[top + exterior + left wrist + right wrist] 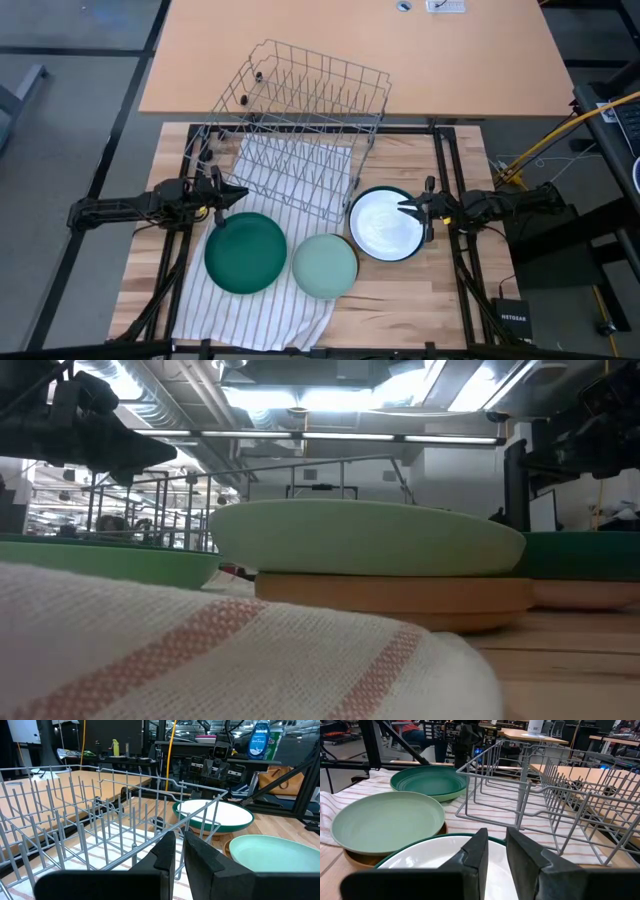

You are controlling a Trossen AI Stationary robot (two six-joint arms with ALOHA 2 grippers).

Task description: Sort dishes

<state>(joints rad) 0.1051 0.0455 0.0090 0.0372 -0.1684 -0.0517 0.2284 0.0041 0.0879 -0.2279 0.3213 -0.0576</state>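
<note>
Three plates are showing on top from above: dark green plate (245,252) is lying on the striped cloth (250,310), light green plate (324,265) is sitting just beside it, white plate with dark rim (385,224) is sitting past that, toward the right arm. The light green and white ones are touching or nearly so at their rims.

The light green plate (365,536) is resting on a brown plate (395,600), seen in the low view. Something pinkish is peeking out under the dark-rimmed plate at the far edge there, too little showing to call it.

Wire rack (300,130) is sitting tilted behind the plates, its near end on the cloth, its far end overlapping the tan tabletop (480,60).

Left gripper (232,194) is hovering at the rack's near left corner, just above the dark green plate's far rim; fingers (167,852) are pressed nearly together, gripping nothing.

Right gripper (408,208) is hanging over the white plate's right side, fingers (477,851) standing a narrow gap apart, nothing between them. The tips aren't touching the plate.

Wooden table (400,310) is bare in front of the white plate.
</note>
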